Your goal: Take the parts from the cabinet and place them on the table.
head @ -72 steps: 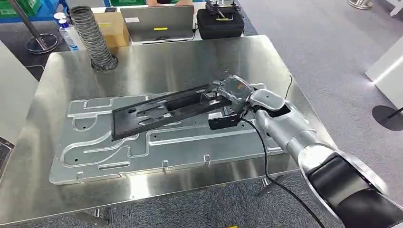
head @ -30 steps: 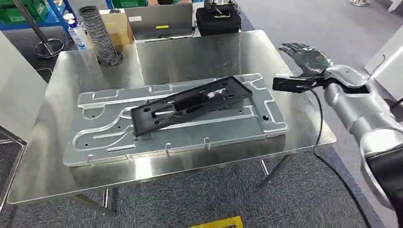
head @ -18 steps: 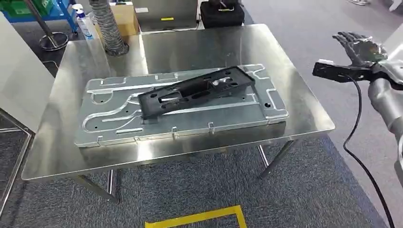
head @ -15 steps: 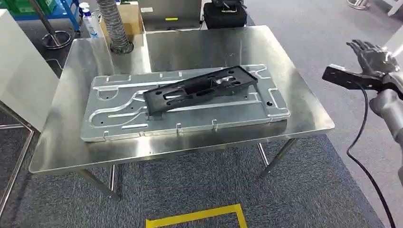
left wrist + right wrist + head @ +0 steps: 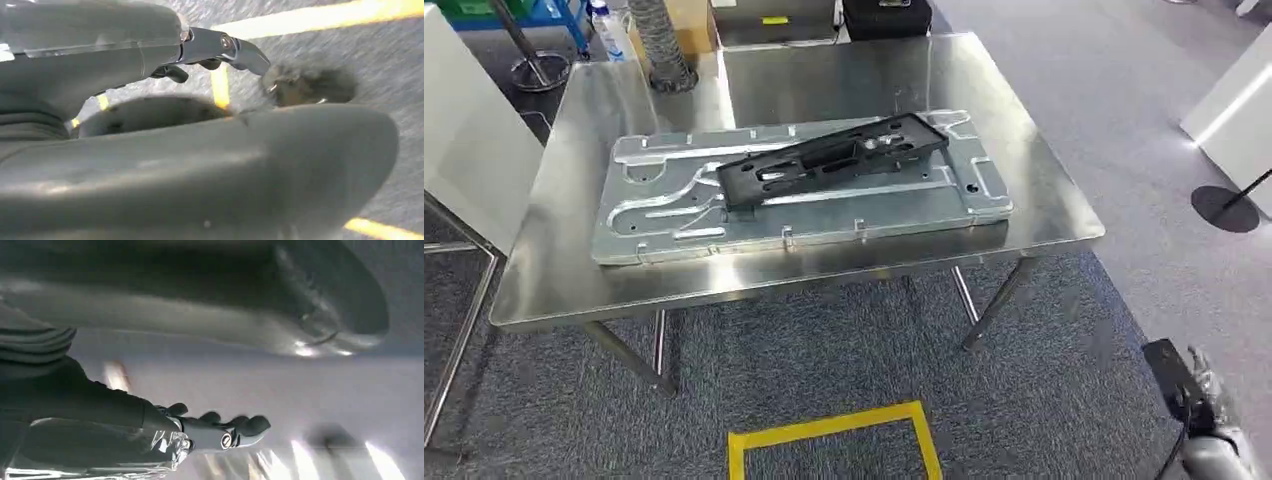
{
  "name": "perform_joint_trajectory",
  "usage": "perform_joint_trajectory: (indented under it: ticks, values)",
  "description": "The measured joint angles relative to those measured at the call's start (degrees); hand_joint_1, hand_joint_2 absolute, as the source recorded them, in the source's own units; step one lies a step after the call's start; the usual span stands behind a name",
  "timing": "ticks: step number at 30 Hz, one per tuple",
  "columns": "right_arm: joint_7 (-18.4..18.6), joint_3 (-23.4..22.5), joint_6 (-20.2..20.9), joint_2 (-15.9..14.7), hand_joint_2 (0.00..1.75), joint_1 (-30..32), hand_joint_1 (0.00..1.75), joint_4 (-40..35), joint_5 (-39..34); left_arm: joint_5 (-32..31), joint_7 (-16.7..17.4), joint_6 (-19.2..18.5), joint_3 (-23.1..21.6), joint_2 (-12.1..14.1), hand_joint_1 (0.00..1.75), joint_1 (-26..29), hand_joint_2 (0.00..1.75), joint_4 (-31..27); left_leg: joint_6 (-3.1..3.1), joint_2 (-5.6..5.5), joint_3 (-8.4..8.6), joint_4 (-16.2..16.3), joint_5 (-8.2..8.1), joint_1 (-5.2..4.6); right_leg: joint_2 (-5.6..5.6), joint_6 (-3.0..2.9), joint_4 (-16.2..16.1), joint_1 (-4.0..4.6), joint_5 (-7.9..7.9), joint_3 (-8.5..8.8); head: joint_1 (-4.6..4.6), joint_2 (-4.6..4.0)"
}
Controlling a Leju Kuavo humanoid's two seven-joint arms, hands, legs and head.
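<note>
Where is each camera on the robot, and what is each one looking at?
Head view: high on the body, looking down at the steel table with the black part on the silver plate; right hand at the corner.
Left wrist view: behind the left hand, facing carpet.
Right wrist view: behind the right hand, facing floor.
Shared: head and right wrist views both show the right hand.

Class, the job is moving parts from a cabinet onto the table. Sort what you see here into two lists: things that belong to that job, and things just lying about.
Belongs to the job:
black part, lying on the metal plate
steel table
right hand, low beside the table

Just lying about:
ribbed hose
spray bottle
black case
yellow floor tape
</note>
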Motion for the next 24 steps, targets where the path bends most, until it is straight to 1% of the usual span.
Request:
perform_joint_trajectory:
  ticks: [1,2,3,4,5,6,7,8,9,10,11,12,13,14,15,16,17,18,19,20,21,22,23,24]
  values:
    - [0.02,-2.17,0.60,2.14,0.00,1.75,0.00,0.28,-1.23,-0.13,0.02,0.00,0.00,0.00,0.00,0.04,0.00,0.00,-0.12,0.02,-0.74,4.08,-3.93,-0.05,0.01,-0.24,0.08,0.03,0.42,-0.58,-0.02,0.00]
    - [0.39,-3.55,1.95,4.28,0.00,3.18,0.00,0.61,-2.37,-0.48,0.02,0.00,0.00,0.00,0.00,-0.08,0.00,0.00,-0.26,0.02,-1.46,8.37,-6.96,-0.18,0.02,-0.39,0.13,0.02,0.87,-1.10,0.00,0.00]
    - [0.96,-4.96,3.33,6.34,0.00,4.54,0.00,1.05,-3.83,-0.80,0.02,0.00,-0.04,0.02,0.00,-0.25,0.00,0.00,-0.51,0.02,-1.98,12.84,-9.04,-0.21,0.02,-0.45,0.26,0.02,1.33,-1.70,-0.02,0.00]
    - [1.69,-6.82,4.90,9.09,0.00,5.87,0.00,1.64,-5.40,-1.29,0.04,0.00,-0.11,0.07,0.00,-0.33,0.00,0.00,-0.71,0.06,-1.78,15.57,-9.08,-0.23,0.03,-0.43,0.50,0.02,1.71,-2.32,-0.02,0.00]
    - [2.49,-8.51,6.50,11.58,0.00,7.18,0.00,2.14,-5.96,-1.77,0.02,0.00,-0.26,0.13,0.00,-0.45,0.00,-0.02,-0.88,0.08,-0.54,15.67,-7.52,-0.24,0.02,-0.42,0.87,-0.01,1.99,-3.03,0.00,0.00]
    - [3.01,-9.85,7.59,13.80,0.00,8.29,0.00,2.62,-5.90,-2.18,0.02,-0.02,-0.41,0.26,0.00,-0.48,0.00,0.00,-0.88,0.17,1.82,13.20,-5.15,-0.30,0.04,-0.40,1.30,-0.01,2.28,-3.82,0.00,0.00]
    - [3.26,-10.64,8.39,15.89,0.00,9.22,0.00,3.01,-5.63,-2.40,0.02,-0.07,-0.55,0.35,0.00,-0.50,0.00,-0.02,-0.65,0.17,4.99,8.83,-3.25,-0.45,0.06,-0.38,1.72,-0.07,2.55,-4.59,0.00,0.00]
    - [3.15,-11.07,8.98,17.58,0.00,9.86,0.00,3.21,-5.46,-2.45,0.00,-0.11,-0.66,0.48,0.00,-0.59,0.00,-0.02,-0.17,0.13,8.82,3.36,-2.40,-0.56,0.28,-0.35,2.07,-0.05,2.89,-5.26,-0.02,0.00]
    - [2.82,-11.51,9.59,20.33,0.00,10.38,0.00,3.39,-5.41,-2.62,-0.07,-0.11,-0.74,0.74,0.00,-0.87,0.00,-0.13,0.50,0.01,12.57,-2.72,-4.42,-0.91,0.42,-0.19,2.41,-0.18,3.30,-5.72,-0.02,0.00]
    - [2.67,-11.92,9.64,21.51,0.00,10.61,0.00,3.47,-5.31,-2.79,-0.15,-0.13,-0.79,0.79,0.00,-1.09,0.00,-0.13,0.14,0.23,14.30,-6.08,-5.15,-0.89,0.63,0.08,2.53,-0.31,3.75,-5.87,0.00,0.00]
    - [2.64,-12.21,9.96,23.72,0.00,10.77,0.00,3.73,-4.89,-2.86,-0.17,-0.24,-0.79,0.79,0.00,-1.07,0.00,-0.13,-0.01,0.32,13.78,-5.27,-4.28,-1.09,0.72,0.47,2.15,-0.63,4.29,-5.69,0.00,0.00]
    - [2.75,-12.27,10.33,24.60,0.00,10.78,0.00,3.84,-4.24,-2.91,-0.20,-0.31,-0.79,0.79,0.00,-1.15,0.00,-0.13,0.33,0.34,13.79,-5.39,-4.00,-1.34,0.95,0.87,1.87,-0.95,4.89,-5.76,-0.02,0.00]
    - [2.89,-12.27,10.99,26.47,0.00,10.75,0.00,3.98,-3.66,-3.02,-0.18,-0.35,-0.83,0.83,0.00,-1.30,0.00,-0.13,0.66,0.44,13.63,-6.03,-3.48,-1.45,1.15,1.11,1.41,-0.96,5.73,-5.90,-0.04,0.00]
    - [3.06,-12.30,11.59,27.03,0.00,10.79,0.00,4.15,-3.27,-3.04,-0.18,-0.37,-0.85,0.83,0.00,-1.46,0.00,-0.13,1.03,0.83,13.34,-7.24,-1.93,-0.76,1.29,1.34,1.27,-0.68,5.60,-6.19,-0.04,0.00]
    - [3.04,-12.27,12.26,28.28,0.00,10.65,0.00,4.26,-2.99,-3.04,-0.11,-0.35,-0.87,0.87,0.00,-1.62,0.00,-0.13,1.32,1.10,12.91,-7.48,-1.06,-0.78,1.15,1.51,2.22,-0.87,3.17,-6.77,-0.07,0.00]
    - [3.06,-12.30,12.72,28.85,0.00,10.46,0.00,4.28,-2.99,-3.04,-0.11,-0.44,-0.90,0.90,0.00,-1.71,0.00,-0.13,1.56,1.10,11.98,-7.45,-0.38,-0.80,1.12,1.66,5.17,-1.07,-0.67,-7.75,0.00,0.00]
    - [2.88,-12.32,13.51,29.52,0.00,10.26,0.00,4.30,-3.12,-3.04,-0.07,-0.48,-0.96,0.92,0.00,-1.66,0.00,-0.13,1.41,1.20,11.03,-7.19,0.26,-0.82,1.13,1.95,9.71,-1.34,-4.80,-8.69,0.00,0.00]
    - [2.71,-12.43,14.21,30.31,0.00,10.16,0.00,4.33,-3.54,-3.02,0.02,-0.50,-0.96,0.92,0.00,-1.57,0.00,-0.13,1.35,1.30,10.10,-6.98,0.82,-0.89,1.12,2.22,14.17,-1.49,-7.34,-9.57,-0.02,0.00]
    - [2.49,-12.71,14.86,30.85,0.00,10.00,0.00,4.33,-3.79,-2.99,0.20,-0.50,-0.96,0.94,0.00,-1.55,0.00,-0.13,1.26,1.49,8.93,-6.61,1.44,-0.88,1.12,2.51,18.33,-1.62,-8.23,-10.31,-0.02,0.00]
    - [2.34,-12.89,15.25,31.47,0.00,9.95,0.00,4.35,-3.86,-2.99,0.39,-0.50,-0.96,0.94,0.00,-1.57,0.00,-0.13,1.10,1.55,7.92,-6.23,1.88,-0.88,1.11,2.75,20.23,-1.84,-7.40,-10.18,-0.02,0.00]
    - [2.10,-13.11,15.67,31.99,0.00,9.88,0.00,4.35,-3.86,-2.99,0.50,-0.50,-0.96,0.94,0.00,-1.58,0.00,-0.13,0.96,1.67,6.71,-5.72,2.34,-0.85,1.10,2.99,20.21,-2.15,-5.26,-8.99,-0.02,0.00]
    - [1.86,-13.19,16.08,32.69,0.00,9.76,0.00,4.39,-3.86,-3.02,0.55,-0.46,-0.96,0.94,0.00,-1.58,0.00,-0.13,0.63,1.72,5.34,-4.98,2.76,-0.84,1.09,3.22,17.70,-2.52,-2.56,-6.44,-0.02,0.00]
    - [1.43,-13.24,16.15,32.93,0.00,9.58,0.00,4.39,-3.86,-3.19,0.40,-0.16,-0.98,0.94,0.00,-1.59,0.00,-0.13,0.36,1.74,4.18,-4.27,3.11,-0.77,1.05,3.41,13.57,-2.77,-1.18,-3.10,-0.02,0.00]
    - [1.11,-13.24,16.26,33.33,0.00,9.42,0.00,4.37,-3.86,-3.54,0.09,0.29,-1.05,0.94,0.00,-1.61,0.00,-0.13,0.15,1.74,3.51,-3.72,3.32,-0.77,1.00,3.52,10.09,-2.98,-1.46,-0.34,-0.02,0.00]
